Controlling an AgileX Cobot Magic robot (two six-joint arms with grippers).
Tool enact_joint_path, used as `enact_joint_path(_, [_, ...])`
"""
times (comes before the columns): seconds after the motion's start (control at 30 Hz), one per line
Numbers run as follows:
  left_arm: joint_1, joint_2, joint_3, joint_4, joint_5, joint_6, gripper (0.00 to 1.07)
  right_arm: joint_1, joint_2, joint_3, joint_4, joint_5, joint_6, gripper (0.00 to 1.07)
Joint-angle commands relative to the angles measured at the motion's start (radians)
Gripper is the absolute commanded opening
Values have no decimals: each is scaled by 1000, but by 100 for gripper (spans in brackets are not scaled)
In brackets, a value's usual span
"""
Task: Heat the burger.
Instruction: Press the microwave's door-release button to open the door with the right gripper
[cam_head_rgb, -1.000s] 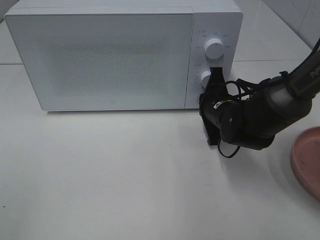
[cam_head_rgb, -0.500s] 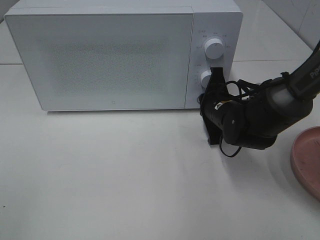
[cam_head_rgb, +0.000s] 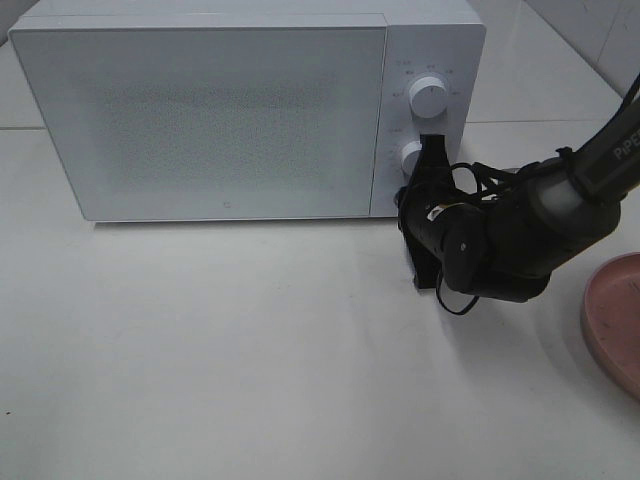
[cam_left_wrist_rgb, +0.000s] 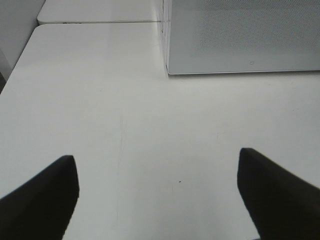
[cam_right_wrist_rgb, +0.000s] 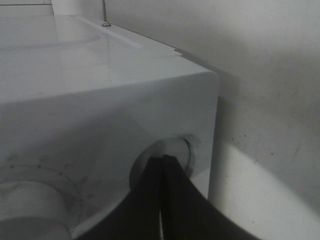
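Note:
The burger is out of view. The white microwave (cam_head_rgb: 230, 120) stands at the back with its door shut. My right gripper (cam_head_rgb: 432, 150) is shut, and its tips rest against the microwave's lower knob (cam_head_rgb: 410, 157), below the upper knob (cam_head_rgb: 429, 97). In the right wrist view the two fingers (cam_right_wrist_rgb: 150, 190) lie together, tips at the lower knob (cam_right_wrist_rgb: 175, 149). My left gripper (cam_left_wrist_rgb: 157, 195) is open and empty over bare table; it does not show in the exterior high view. The microwave's front corner (cam_left_wrist_rgb: 240, 35) is ahead of it.
A flat pink plate (cam_head_rgb: 615, 320) lies at the right edge of the table, partly cut off. The right arm's black body and cables (cam_head_rgb: 500, 240) hang in front of the microwave's control panel. White table (cam_head_rgb: 250, 350) spreads in front.

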Motion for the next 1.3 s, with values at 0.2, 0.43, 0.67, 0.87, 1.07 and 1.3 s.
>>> enact_joint_path(0.2, [1,-25,3,0,-9,-1,82,-19,34,-107,-8,-215,-13,0])
enact_joint_path(0.43, [1,-25,3,0,-9,-1,82,-27,58,-169,3,-218,-56,0])
enact_joint_path(0.67, [1,-25,3,0,-9,-1,82,-27,58,-169,14,-214,-60,0])
enact_joint_path(0.87, [1,-25,3,0,-9,-1,82,-25,58,-168,14,-202,-60,0])
enact_joint_path(1.07, [1,-25,3,0,-9,-1,82,-23,39,-142,13,-183,-55,0])
enact_joint_path(1.3, [1,-25,3,0,-9,-1,82,-20,0,-84,8,-127,-30,0])
